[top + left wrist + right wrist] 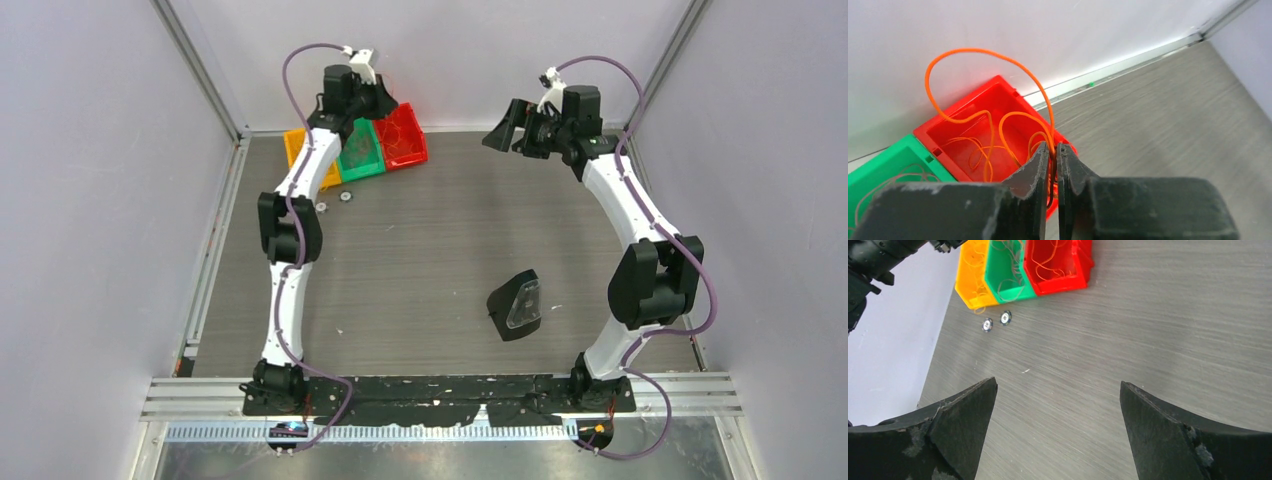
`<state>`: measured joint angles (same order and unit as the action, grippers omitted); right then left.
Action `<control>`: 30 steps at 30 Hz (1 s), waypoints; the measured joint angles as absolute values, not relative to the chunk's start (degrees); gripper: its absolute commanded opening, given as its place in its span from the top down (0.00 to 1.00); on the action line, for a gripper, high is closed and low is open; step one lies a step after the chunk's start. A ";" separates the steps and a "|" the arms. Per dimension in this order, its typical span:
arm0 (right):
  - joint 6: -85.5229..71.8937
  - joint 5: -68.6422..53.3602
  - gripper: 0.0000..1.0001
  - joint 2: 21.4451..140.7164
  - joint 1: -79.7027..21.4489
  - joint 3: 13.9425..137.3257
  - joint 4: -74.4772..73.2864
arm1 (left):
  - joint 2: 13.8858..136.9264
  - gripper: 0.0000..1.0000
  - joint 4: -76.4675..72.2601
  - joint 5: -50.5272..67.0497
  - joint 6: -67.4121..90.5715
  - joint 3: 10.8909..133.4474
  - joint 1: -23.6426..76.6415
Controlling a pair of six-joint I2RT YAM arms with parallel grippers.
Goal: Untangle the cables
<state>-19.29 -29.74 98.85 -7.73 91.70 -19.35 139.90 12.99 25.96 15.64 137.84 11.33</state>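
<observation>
The left end effector is clamped on an orange cable that loops up out of the red bin by the back wall, while the right end effector hangs above the worktop with jaws spread wide apart.

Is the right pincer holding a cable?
No: the right pincer is wide open, with only table showing between its fingers.

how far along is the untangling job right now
Done: thin wires lie in the orange bin, green bin and red bin. In hand: the left gripper pinches an orange cable over the red bin. Left: letting it go there; the right gripper is open and empty.
</observation>
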 measured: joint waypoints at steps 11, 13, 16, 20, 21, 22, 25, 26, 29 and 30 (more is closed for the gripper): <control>-18.11 -29.47 0.00 98.85 -7.60 90.08 -21.08 | 149.32 0.33 5.17 17.19 11.79 140.42 12.97; -18.09 -29.52 0.00 98.85 -7.60 90.08 -21.08 | 149.05 0.25 3.92 16.91 11.75 140.42 12.93; -17.96 -29.54 0.00 98.85 -7.60 90.08 -21.08 | 146.30 0.08 2.50 16.91 11.62 137.10 12.62; -16.71 -29.45 0.03 98.85 -7.60 90.08 -21.15 | 139.33 0.00 5.21 17.19 9.98 132.09 12.34; -16.21 -29.41 0.03 98.85 -7.60 90.08 -21.28 | 137.40 0.00 6.74 17.34 9.43 131.85 12.27; -15.55 -29.34 0.04 98.85 -7.60 90.11 -21.43 | 135.35 0.00 8.60 17.56 8.56 131.81 12.19; -12.95 -28.91 0.05 98.76 -7.60 90.11 -22.39 | 128.31 0.00 13.58 18.52 6.87 130.47 11.75; -11.79 -28.60 0.05 98.67 -7.60 90.11 -22.87 | 124.70 0.01 15.81 19.29 6.52 129.14 11.35; -8.43 -27.77 0.05 97.91 -7.51 90.19 -25.02 | 117.10 0.00 22.33 22.06 5.65 128.01 9.58; -7.22 -27.44 0.05 97.51 -7.46 90.35 -25.85 | 115.52 0.00 24.40 22.83 5.41 128.14 8.95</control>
<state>-7.22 -27.44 97.51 -7.46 90.35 -25.85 115.52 24.40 22.83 5.41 128.14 8.95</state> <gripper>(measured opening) 0.955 0.994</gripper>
